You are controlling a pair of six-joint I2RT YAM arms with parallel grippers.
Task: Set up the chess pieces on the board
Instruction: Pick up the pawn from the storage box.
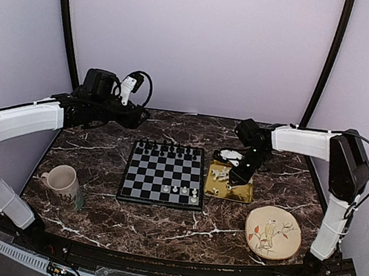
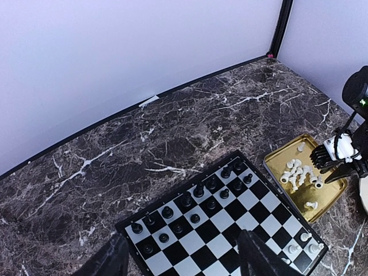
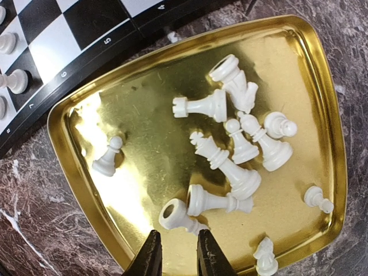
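The dark marble table (image 1: 92, 221) carries the board (image 1: 163, 174) at its middle: a square of black and grey-silver checks inside a black rim, with small white numbers printed along the rim in the right wrist view. Black chessmen (image 2: 198, 192) fill its two far rows. A few white chess pieces (image 1: 184, 190) stand upright near its near right corner.

Just right of the board lies the shiny gold tray (image 1: 239, 194), with only a thin strip of marble between the two rims. Most of the remaining cream pieces (image 3: 230, 144) lie toppled in a loose heap in the tray, some touching or overlapping. One lone pawn (image 3: 107, 158) stands apart near the tray's board-side edge, and two small ones sit by the opposite rim.

The right gripper (image 3: 177, 253) hangs low over the tray. Its fingers (image 3: 150, 256) are cut off by the frame's lower edge and stand narrowly apart with nothing between them. A toppled piece (image 3: 181, 217) lies just in front of the tips. The left gripper (image 2: 184, 261) is held beyond the board's far left corner, fingers spread wide and empty.

In the top view the right arm hides the tray's far end. Bare marble runs from the board to the back wall. A mug (image 1: 63, 180) sits to the board's left and a bird-painted plate (image 1: 273, 233) near the front right.
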